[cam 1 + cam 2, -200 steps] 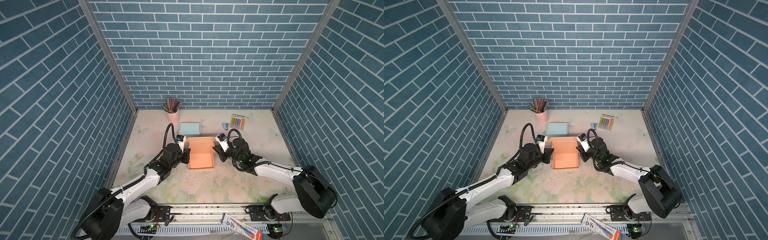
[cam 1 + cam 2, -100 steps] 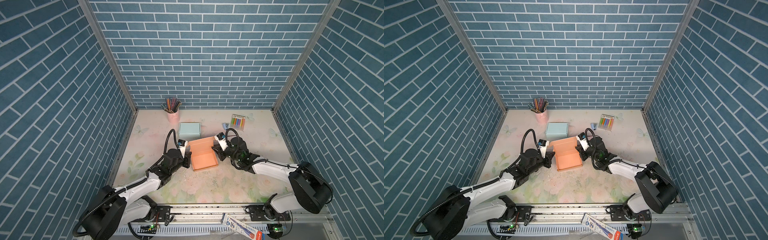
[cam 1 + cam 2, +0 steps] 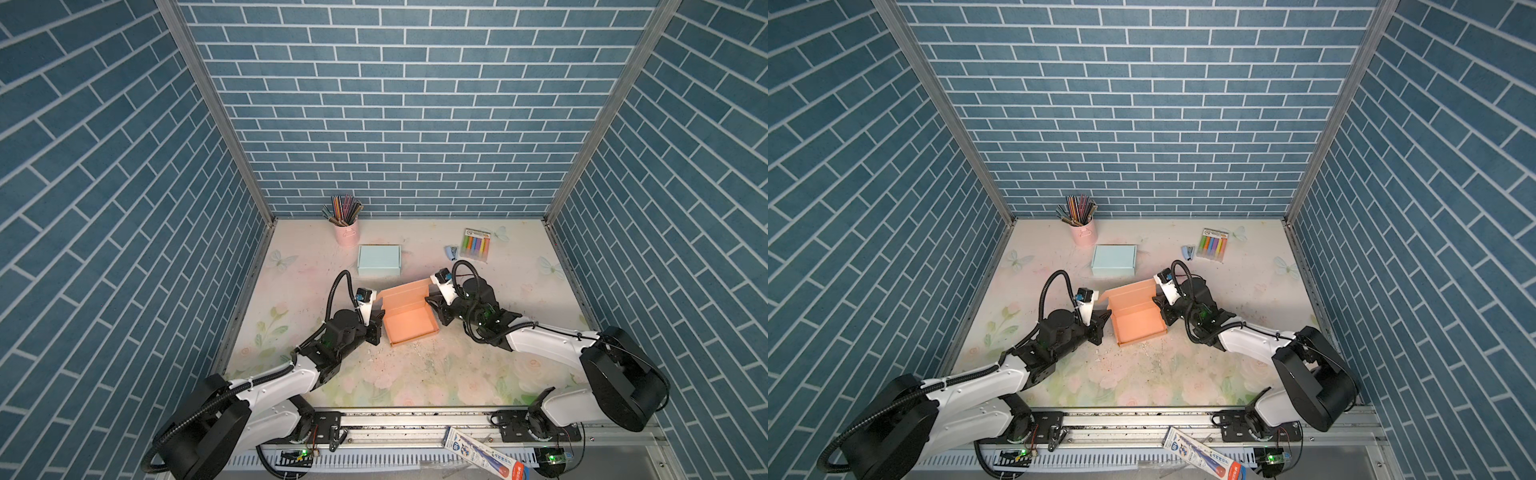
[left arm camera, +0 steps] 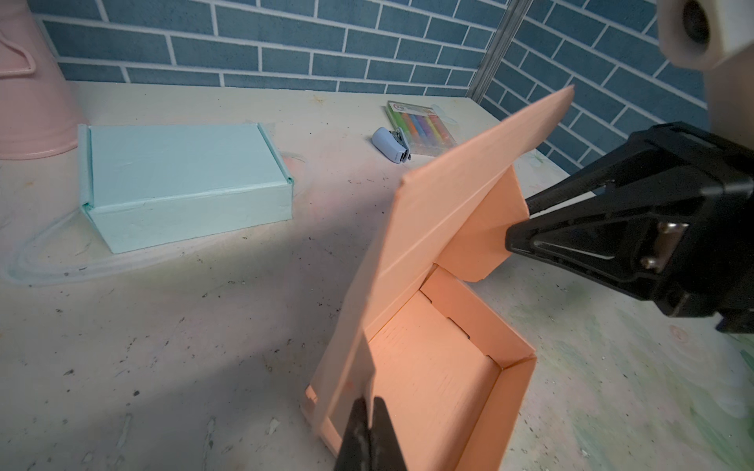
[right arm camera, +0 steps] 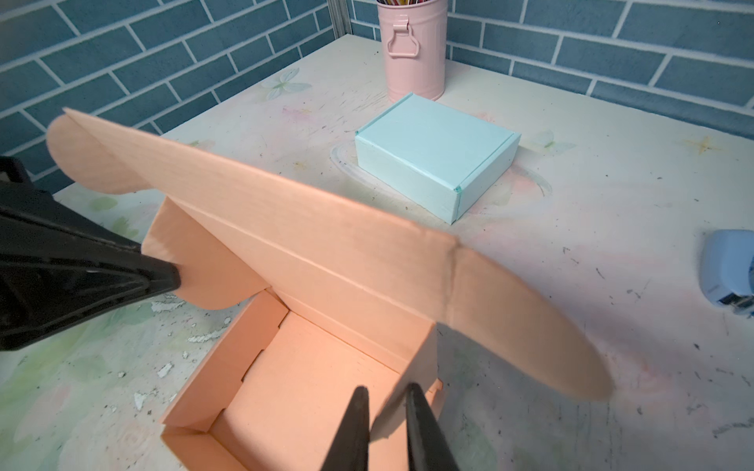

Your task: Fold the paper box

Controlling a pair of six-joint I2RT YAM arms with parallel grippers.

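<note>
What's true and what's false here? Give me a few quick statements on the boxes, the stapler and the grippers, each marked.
1. The orange box has its lid raised, leaving the inside open. True.
2. The blue box is open as well. False: it is closed.
3. The stapler lies inside the orange box. False: it lies on the table, beside the highlighter pack.
4. The left gripper and the right gripper are at opposite sides of the orange box. True.
5. The pink cup holds pencils. True.
</note>
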